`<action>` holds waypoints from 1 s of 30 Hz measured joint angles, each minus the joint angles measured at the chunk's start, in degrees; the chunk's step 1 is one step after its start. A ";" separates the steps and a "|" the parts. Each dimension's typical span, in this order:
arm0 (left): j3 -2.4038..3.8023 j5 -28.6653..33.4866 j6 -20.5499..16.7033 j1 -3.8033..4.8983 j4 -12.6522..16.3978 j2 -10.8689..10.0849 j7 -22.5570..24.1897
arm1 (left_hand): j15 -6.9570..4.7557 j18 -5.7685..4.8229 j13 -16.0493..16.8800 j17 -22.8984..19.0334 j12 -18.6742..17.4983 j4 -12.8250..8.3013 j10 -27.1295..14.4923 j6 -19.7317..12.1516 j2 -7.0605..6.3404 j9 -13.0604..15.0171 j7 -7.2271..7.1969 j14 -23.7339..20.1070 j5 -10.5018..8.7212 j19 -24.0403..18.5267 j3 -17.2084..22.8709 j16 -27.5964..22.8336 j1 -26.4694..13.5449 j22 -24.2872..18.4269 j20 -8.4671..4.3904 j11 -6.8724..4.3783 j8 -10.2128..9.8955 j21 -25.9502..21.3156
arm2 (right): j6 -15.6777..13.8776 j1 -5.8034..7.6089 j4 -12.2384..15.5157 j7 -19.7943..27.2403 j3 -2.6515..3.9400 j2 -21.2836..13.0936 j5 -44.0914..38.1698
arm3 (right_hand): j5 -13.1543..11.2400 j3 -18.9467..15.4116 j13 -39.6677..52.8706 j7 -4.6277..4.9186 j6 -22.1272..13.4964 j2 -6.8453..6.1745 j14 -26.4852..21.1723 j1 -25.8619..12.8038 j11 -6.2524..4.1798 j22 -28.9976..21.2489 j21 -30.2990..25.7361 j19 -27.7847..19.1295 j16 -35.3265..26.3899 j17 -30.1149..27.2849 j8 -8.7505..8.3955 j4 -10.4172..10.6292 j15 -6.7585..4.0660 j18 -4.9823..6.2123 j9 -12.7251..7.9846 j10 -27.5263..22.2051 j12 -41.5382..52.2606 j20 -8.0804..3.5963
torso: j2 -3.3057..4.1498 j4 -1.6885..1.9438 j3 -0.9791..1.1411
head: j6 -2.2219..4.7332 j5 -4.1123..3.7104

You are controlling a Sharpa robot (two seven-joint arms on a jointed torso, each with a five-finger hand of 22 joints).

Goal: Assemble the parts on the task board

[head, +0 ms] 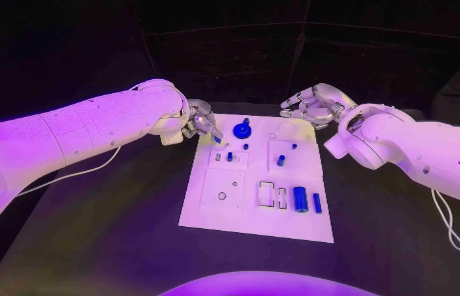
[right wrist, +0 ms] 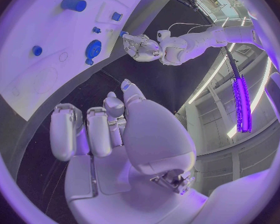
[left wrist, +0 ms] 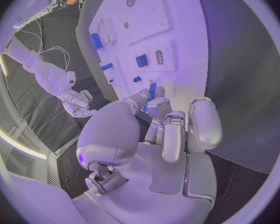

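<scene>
Head view is showing the flat white task board [head: 251,226] lying in the middle of the black tabletop [head: 96,229]. The left hand [head: 199,124] is hanging at the board's far left corner. In the left wrist view, its fingers [left wrist: 154,107] are pinching a small blue peg [left wrist: 152,90] right at the board's edge. The right hand [head: 312,106] is floating just past the far right corner, touching nothing. In the right wrist view, its fingers [right wrist: 95,129] are curling in with nothing between them.

On the board, a round blue gear [head: 242,130] is sitting near the far edge, close to the left hand. A fat blue cylinder [head: 300,199] and a thin blue bar [head: 317,203] are lying side by side near the right edge on the near half. A little blue block [head: 281,160] is sitting near the middle.
</scene>
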 measured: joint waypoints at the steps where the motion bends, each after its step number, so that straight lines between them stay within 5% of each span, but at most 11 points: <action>1: -0.05 0.04 -0.34 -0.19 0.58 -0.32 0.09 | 0.00 0.00 0.04 0.00 0.00 0.00 0.00 0.11 -0.07 0.00 -0.08 0.00 0.19 0.00 0.00 0.00 -0.07 0.07 0.00 0.00 0.00 0.00 | 0.00 0.00 -0.01 0.00 0.00 0.00 0.00 | 0.00 0.00 0.00 0.00 0.00 0.00 0.00 0.00 0.00 0.00 0.00 0.00 0.00 0.00 0.00 0.00 0.00 -0.01 0.00 0.00 0.00 0.00 | 0.01 -0.01 0.00 | -0.01 0.05; 11: -0.45 0.02 -2.95 -1.76 3.99 -2.52 0.48 | 0.00 0.00 0.24 0.00 0.24 -0.34 0.43 0.29 -0.59 0.09 -0.09 0.00 0.22 0.00 0.79 0.00 -0.60 0.29 0.00 0.00 0.25 0.22 | 0.04 0.00 -0.18 0.01 0.00 0.12 0.00 | 0.00 0.00 0.00 0.00 0.00 0.00 0.00 0.00 0.00 0.00 0.00 0.00 0.00 0.00 0.00 0.00 0.00 0.00 0.00 0.00 0.00 0.00 | 0.09 -0.24 -0.02 | -0.23 0.27; 18: -1.33 -0.60 -3.61 -2.28 5.17 -3.10 0.51 | 0.00 0.00 0.24 0.00 0.24 -0.42 0.43 0.36 -0.67 0.08 -0.02 0.00 0.22 0.00 0.88 0.00 -0.67 0.29 0.00 0.00 0.25 0.21 | 0.06 0.00 -0.21 0.04 0.00 0.12 0.00 | 0.00 0.00 0.00 0.00 0.00 0.00 0.00 0.00 0.00 0.00 0.00 0.00 0.00 0.00 0.00 0.00 0.00 0.00 0.00 0.00 0.00 0.00 | 0.09 -0.26 -0.02 | -0.27 0.12; 30: -1.57 -2.67 -3.22 -2.48 5.70 -3.39 0.21 | 0.00 0.00 0.24 0.00 0.24 -0.98 0.41 0.36 -0.97 0.15 -0.01 0.00 0.39 0.00 1.44 0.00 -0.76 0.29 0.00 0.02 0.22 0.21 | 0.12 -0.01 -0.33 0.05 0.00 0.16 0.00 | 0.00 0.00 0.00 0.00 0.00 0.00 0.00 0.00 0.00 0.00 0.00 0.00 0.00 0.00 0.00 0.00 0.00 -0.01 0.00 0.00 0.00 0.00 | 0.07 -0.24 0.02 | -0.43 0.14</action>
